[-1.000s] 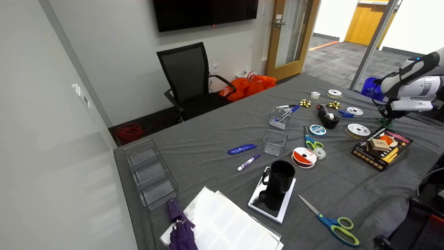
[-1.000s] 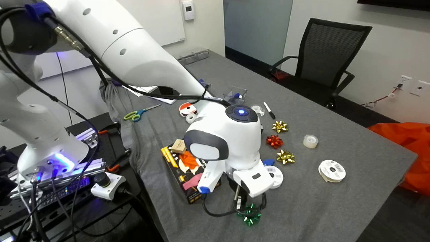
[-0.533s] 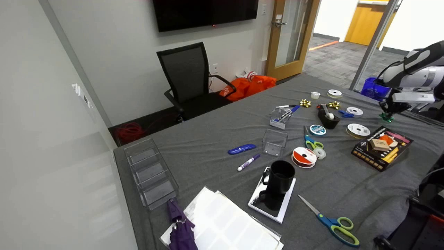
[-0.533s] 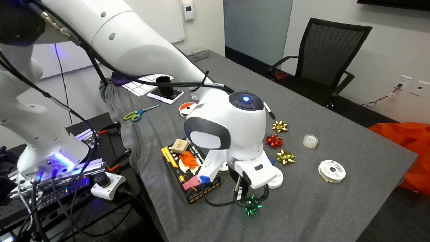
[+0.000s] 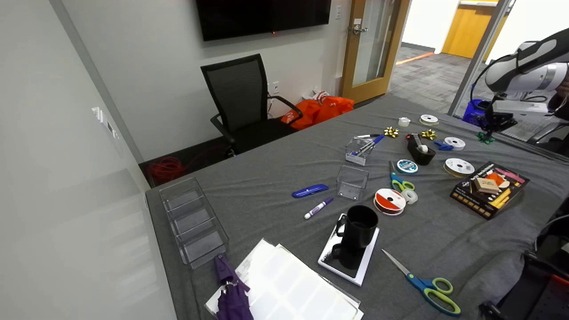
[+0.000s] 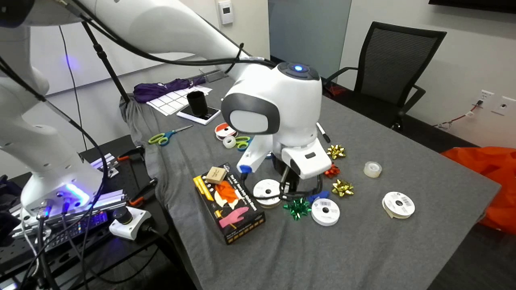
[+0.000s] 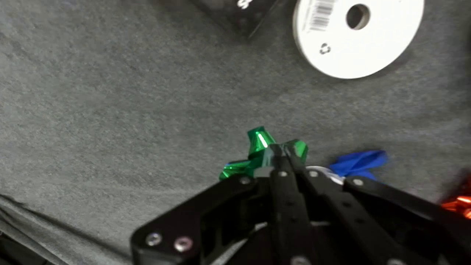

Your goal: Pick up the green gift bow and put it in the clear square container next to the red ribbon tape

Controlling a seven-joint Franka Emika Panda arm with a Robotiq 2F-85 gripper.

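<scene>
Green bow point(image 6: 297, 208): it is in the claw point(image 7: 281, 152), whose fingertips are pinched together on its shiny loops; I judge it is lifted from the desk point(image 6: 363, 249), so carrying seems the step in hand.
Grip on loops: they stick out on both sides of the fingertips – probably a pinch near the middle, which suits such a soft thing that can squash.
Clear box point(image 5: 352, 184): it stands a little right of the middle in an exterior view, with the red ribbon roll point(image 5: 390, 201) just to its lower right; this neighbour marks it as the goal, and not the pen box point(image 5: 355, 158) above.
Way to box: from the upper right toward the middle of that frame, across the tape holder point(image 5: 420, 154) and the upper scissors point(image 5: 395, 178); going high looks safer.
Desk edge: there the bow appears beside the edge at upper right, but because it seems to hang in air I cannot tell the true gap.
Room at box: grey cloth point(image 5: 284, 162) shows to its upper left, above the blue case point(image 5: 310, 191) – so some space for coming down; the loops may catch on the rim.
</scene>
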